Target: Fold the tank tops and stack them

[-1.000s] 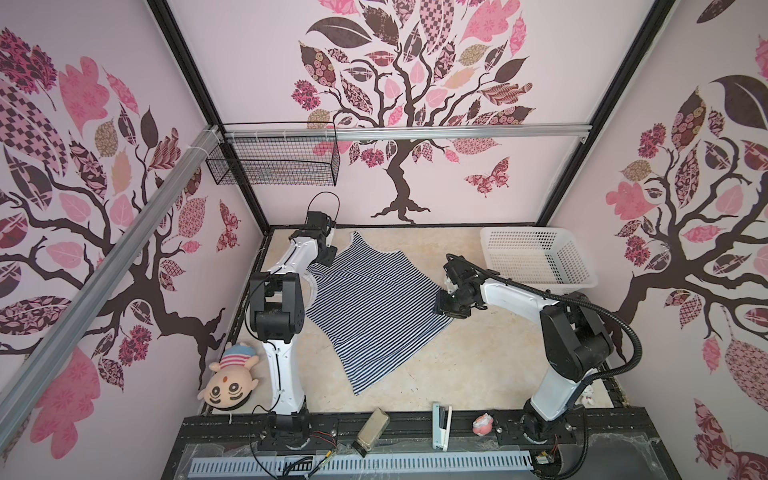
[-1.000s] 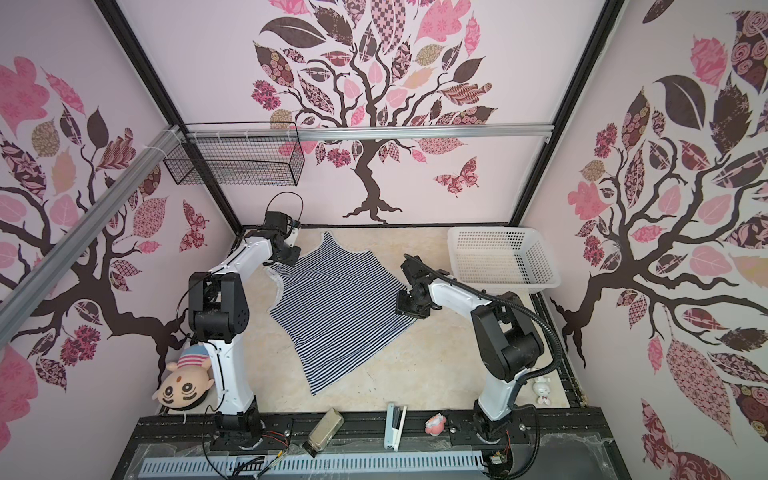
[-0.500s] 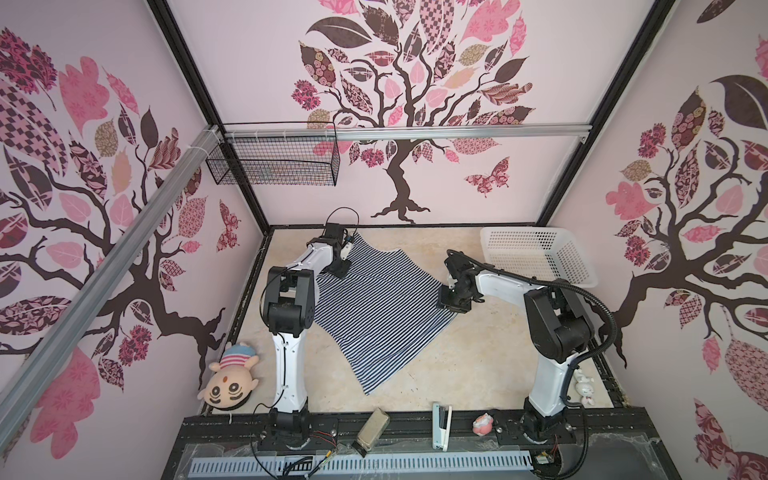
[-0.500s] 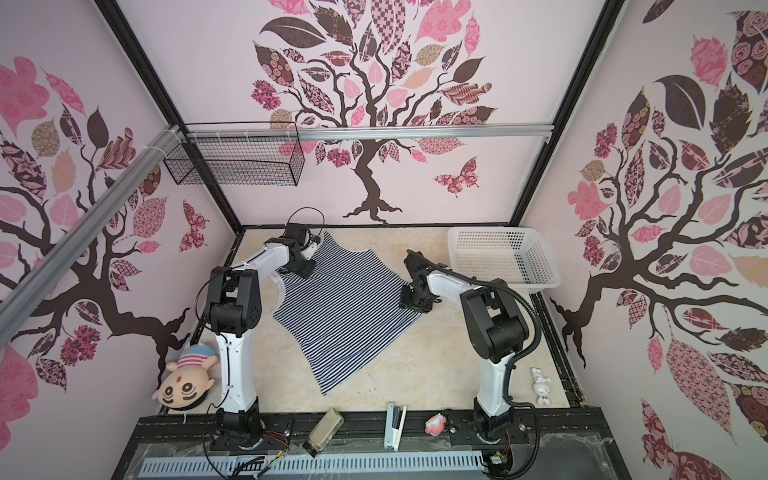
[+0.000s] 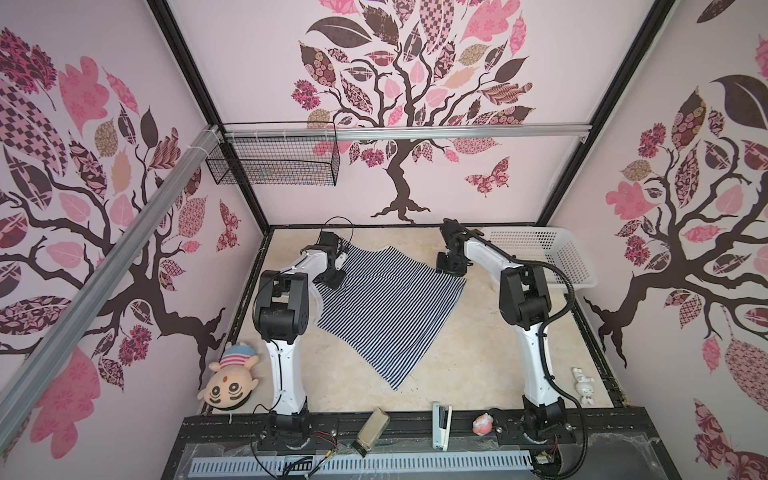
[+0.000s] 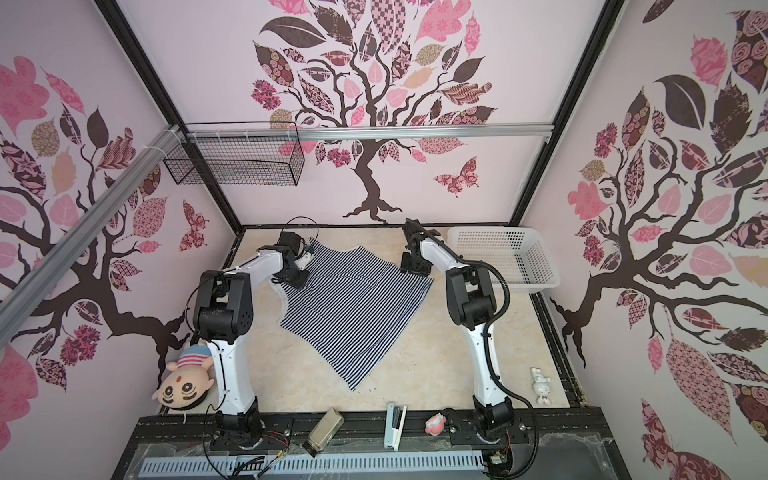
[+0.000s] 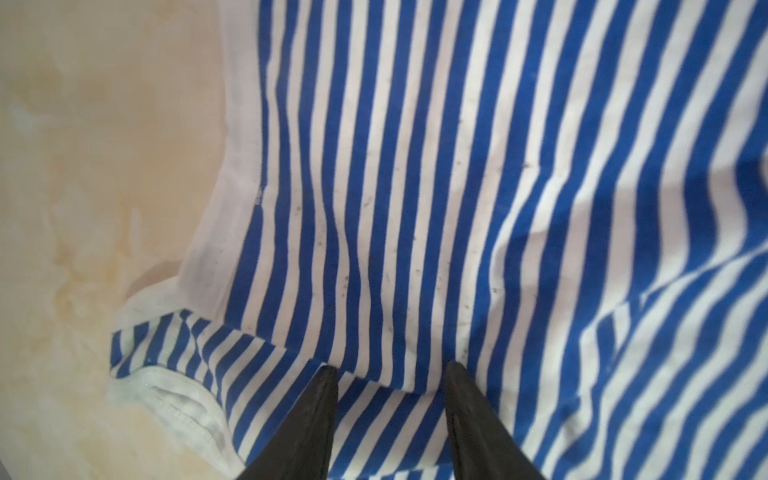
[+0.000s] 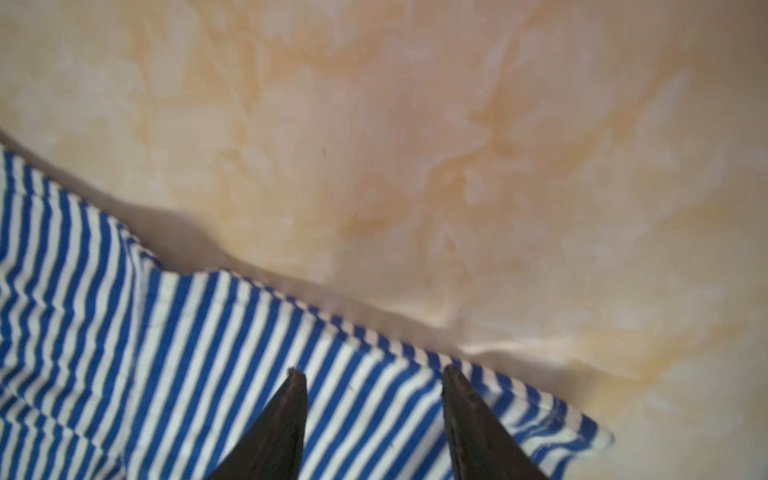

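Left wrist view: left tool [image 7: 390, 370] gaping over tank top [image 5: 386, 316] beside white trim [image 7: 232, 187] — gripping nothing. At opposite edge, right tool [image 8: 370, 374] gaping too. Garment lying spread, skewed, on tabletop [image 5: 478, 353]. Risk — tips catching one layer only, fold going crooked.

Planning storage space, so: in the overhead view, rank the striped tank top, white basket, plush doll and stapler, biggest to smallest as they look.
In a top view, largest to smallest:
1. tank top
2. white basket
3. plush doll
4. stapler
No two look alike in size.
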Robot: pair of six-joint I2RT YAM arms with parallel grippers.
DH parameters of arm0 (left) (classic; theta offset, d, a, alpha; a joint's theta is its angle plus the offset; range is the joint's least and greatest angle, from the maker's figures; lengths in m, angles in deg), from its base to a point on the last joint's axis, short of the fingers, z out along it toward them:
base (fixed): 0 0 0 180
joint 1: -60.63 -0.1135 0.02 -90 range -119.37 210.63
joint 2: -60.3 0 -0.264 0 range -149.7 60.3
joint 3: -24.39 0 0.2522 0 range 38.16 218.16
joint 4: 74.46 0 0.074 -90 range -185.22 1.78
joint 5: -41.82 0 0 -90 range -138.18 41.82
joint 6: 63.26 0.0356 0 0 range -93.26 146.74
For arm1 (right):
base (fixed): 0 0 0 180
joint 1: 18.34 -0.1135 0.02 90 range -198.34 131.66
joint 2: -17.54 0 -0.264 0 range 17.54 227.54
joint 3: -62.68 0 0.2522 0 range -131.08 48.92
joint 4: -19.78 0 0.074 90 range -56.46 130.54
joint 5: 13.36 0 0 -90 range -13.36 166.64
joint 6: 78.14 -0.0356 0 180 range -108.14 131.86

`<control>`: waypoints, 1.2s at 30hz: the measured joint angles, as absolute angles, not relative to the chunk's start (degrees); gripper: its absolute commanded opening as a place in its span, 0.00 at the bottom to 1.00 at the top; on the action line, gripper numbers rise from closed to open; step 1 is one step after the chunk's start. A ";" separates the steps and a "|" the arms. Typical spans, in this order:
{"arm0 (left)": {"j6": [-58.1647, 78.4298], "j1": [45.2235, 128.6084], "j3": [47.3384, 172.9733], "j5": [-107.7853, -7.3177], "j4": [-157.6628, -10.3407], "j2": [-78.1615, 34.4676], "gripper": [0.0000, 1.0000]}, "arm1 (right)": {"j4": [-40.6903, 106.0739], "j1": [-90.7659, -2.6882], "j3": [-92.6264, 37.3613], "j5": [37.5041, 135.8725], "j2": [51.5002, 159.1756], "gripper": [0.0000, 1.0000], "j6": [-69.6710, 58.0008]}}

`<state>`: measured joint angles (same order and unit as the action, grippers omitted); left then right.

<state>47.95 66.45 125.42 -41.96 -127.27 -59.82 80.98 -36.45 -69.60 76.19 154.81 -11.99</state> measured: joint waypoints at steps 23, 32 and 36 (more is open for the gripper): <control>44.08 66.23 140.89 -43.84 -128.17 -61.33 0.46 | 72.31 -40.30 -34.43 81.76 128.76 0.56 -13.30; 43.97 66.43 154.84 -44.83 -133.00 -76.06 0.47 | 69.60 -40.19 -33.21 82.85 133.28 0.56 -13.85; 44.26 66.52 156.59 -44.45 -134.20 -78.07 0.47 | 69.29 -40.02 -34.47 82.64 134.74 0.56 -13.85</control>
